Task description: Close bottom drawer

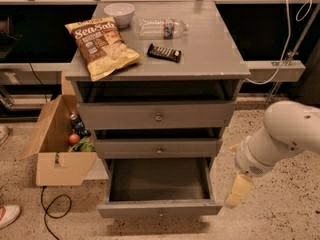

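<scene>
Light was dim, warm, overhead: grey wooden cabinet (210, 44) top brightest, grey bottom drawer (159, 180) interior shadowed, cream gripper (239, 190) right of cabinet lit.

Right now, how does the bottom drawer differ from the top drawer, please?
The bottom drawer stands far out, dark inside showing; the top drawer hides its inside. The bottom drawer's front is shallower, its knob smaller, than the top drawer's. Both are grey. The gripper hangs right of the bottom drawer.
</scene>
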Motion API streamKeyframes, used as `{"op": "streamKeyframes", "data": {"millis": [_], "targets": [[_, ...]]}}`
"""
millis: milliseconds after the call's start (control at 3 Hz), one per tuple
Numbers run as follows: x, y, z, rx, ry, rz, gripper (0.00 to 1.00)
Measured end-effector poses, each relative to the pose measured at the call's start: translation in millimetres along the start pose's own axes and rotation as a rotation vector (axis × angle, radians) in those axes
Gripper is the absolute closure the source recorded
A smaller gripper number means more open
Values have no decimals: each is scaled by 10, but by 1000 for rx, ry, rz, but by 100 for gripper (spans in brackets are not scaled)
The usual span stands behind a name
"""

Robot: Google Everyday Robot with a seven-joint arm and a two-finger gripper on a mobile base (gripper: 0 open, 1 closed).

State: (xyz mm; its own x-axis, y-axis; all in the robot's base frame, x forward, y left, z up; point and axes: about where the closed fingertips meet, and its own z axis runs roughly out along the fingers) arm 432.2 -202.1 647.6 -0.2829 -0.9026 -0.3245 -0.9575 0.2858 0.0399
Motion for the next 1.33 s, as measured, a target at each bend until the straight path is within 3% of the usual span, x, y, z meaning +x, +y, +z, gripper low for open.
{"op": "streamKeyframes", "data": {"millis": [333, 667, 1000, 1333], "targets": [[90, -24, 615, -51, -22, 5, 0], [149, -37, 946, -58, -45, 25, 0], [148, -42, 963, -57, -47, 26, 0], [266, -82, 1170, -114, -52, 33, 0]]}}
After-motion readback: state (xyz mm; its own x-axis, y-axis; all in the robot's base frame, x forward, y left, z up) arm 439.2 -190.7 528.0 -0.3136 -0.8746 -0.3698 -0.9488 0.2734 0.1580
